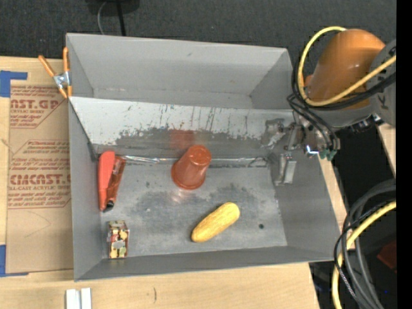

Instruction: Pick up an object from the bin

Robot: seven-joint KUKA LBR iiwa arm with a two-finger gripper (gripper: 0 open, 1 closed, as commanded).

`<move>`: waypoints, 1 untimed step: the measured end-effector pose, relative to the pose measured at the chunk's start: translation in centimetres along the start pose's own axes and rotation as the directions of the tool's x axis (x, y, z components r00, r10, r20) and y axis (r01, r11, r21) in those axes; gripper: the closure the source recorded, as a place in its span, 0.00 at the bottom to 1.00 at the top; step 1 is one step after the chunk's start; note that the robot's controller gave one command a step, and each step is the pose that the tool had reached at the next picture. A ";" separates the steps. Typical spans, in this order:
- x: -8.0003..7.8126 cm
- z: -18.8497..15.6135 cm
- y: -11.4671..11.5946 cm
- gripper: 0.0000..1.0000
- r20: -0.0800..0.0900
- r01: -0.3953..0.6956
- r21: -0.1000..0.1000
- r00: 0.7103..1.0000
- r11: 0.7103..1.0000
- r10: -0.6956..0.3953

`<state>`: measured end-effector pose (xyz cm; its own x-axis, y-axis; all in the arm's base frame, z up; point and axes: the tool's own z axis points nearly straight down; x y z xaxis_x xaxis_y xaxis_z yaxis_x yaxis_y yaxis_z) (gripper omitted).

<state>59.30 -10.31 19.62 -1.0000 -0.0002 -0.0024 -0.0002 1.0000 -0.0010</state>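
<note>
My gripper (pixel 285 168) hangs by the bin's right wall, above the floor at the right end, with nothing seen in it. An orange-red plastic cup (pixel 191 167) lies tipped on the bin floor near the back middle, well to the gripper's left. A yellow corn-cob-shaped thing (pixel 215 222) lies slanted on the floor toward the front, below and left of the gripper.
A red-orange handled tool (pixel 107 179) lies along the left wall. A small multicoloured block (pixel 118 239) sits in the front left corner. The arm with its orange cover and yellow cables comes in over the right rim.
</note>
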 end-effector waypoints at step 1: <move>0.9 -5.1 0.5 0.00 -0.007 -0.021 -0.002 1.000 1.000 0.021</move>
<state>58.41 -9.77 24.70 -0.9998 0.0203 0.0043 0.0203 0.9998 0.0013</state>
